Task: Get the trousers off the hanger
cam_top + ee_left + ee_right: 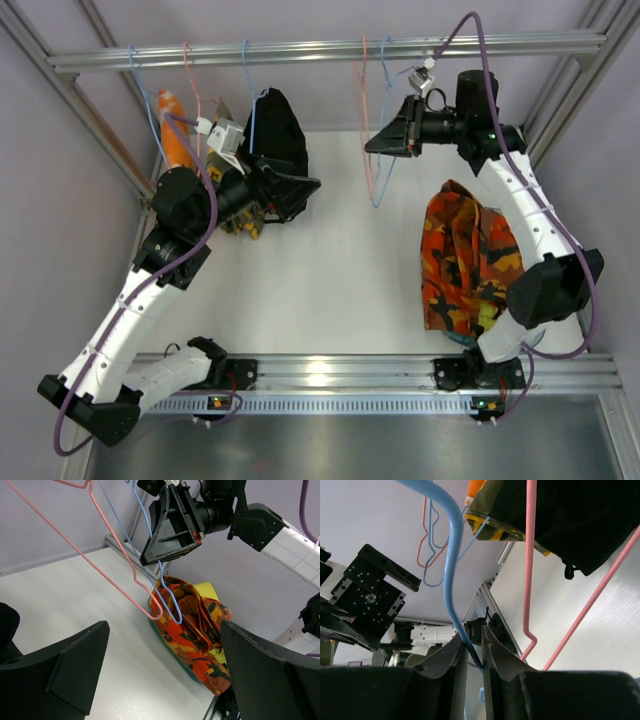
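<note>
Your right gripper [372,147] pinches the bare blue hanger [379,190] in the overhead view; the camouflage trousers [465,260] lie heaped on the table [340,300] below. Left wrist: your left gripper [165,630] gapes wide. Right wrist: fingers [497,655] clamp blue wire. Removal looks done; next, release.

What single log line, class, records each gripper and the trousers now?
left gripper: open, empty | right gripper: shut on blue hanger | camouflage trousers: lying on table
</note>
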{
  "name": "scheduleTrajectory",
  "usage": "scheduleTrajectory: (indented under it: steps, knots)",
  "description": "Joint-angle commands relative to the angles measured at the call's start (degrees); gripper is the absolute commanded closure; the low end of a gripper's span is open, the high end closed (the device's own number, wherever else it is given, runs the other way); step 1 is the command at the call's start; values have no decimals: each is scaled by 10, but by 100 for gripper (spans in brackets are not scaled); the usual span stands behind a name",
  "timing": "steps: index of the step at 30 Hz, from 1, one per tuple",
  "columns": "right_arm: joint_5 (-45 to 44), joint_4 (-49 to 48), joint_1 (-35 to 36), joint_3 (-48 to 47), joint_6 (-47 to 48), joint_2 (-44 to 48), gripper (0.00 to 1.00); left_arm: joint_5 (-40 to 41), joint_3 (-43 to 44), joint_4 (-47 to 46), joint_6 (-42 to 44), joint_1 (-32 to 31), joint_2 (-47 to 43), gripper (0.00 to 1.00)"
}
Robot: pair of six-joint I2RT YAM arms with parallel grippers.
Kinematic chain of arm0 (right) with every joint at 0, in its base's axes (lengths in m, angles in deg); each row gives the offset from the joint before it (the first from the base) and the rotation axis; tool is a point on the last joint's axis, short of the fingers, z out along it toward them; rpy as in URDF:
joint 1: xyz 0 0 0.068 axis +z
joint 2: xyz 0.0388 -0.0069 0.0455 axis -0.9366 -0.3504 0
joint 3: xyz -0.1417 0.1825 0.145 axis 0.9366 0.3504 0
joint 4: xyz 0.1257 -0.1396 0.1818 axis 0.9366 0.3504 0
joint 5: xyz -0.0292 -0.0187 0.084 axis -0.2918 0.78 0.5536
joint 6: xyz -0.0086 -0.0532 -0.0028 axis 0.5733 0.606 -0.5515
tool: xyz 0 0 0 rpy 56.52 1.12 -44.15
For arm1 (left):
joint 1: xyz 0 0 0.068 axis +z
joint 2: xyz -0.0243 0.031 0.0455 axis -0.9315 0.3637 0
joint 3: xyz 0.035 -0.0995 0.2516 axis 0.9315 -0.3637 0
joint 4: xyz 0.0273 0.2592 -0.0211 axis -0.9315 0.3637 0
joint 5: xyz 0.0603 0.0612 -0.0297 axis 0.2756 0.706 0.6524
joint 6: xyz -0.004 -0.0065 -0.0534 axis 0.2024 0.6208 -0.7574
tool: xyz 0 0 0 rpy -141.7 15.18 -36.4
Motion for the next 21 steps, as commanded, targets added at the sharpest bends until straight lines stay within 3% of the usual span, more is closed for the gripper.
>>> scheduleTrajectory:
  steps: [1, 5, 9, 16, 21]
  knots:
    - [4, -16, -14, 18, -3, 31, 84, -3, 0, -28, 0, 2, -9, 2]
    - [12, -17, -21, 31, -7, 37, 88, -2, 0, -28, 0, 3, -8, 2]
    - [17, -20, -25, 47, -11, 47, 75, -4, 1, -28, -2, 2, -7, 2]
    - [18, -25, -35, 70, -7, 59, 89, -6, 2, -28, -2, 2, -4, 2]
    - [21, -25, -43, 75, -13, 69, 90, -7, 3, -28, -2, 2, -5, 2]
